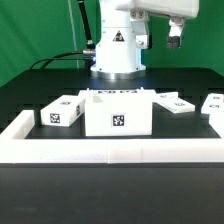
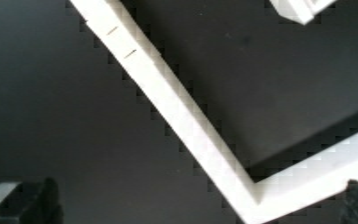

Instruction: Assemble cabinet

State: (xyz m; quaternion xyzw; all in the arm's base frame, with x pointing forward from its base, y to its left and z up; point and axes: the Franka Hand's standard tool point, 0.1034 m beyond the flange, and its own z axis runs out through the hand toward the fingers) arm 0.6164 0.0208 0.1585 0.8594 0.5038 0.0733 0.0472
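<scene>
Nearest, we count one rail (image 1: 110,152); behind it four tagged cabinet parts: one open box (image 1: 117,112) mid-table, one block (image 1: 60,111) at the exterior view's left, two panels (image 1: 172,102) at its right. Gripper (image 1: 175,38) hangs high at back, well apart from them; its fingers are apart. Risk, we judge: parts lie close, so a descent may knock a neighbour askew.

No words or numbers are readable: the only signs are a black warning triangle (image 1: 117,40) on the arm's white base (image 1: 115,62), and black-and-white square tags on the open box (image 1: 118,118), the block (image 1: 60,112) beside it, the flat panel (image 1: 172,103), the small piece (image 1: 213,103) at the exterior view's right and the marker board (image 1: 115,92).
</scene>
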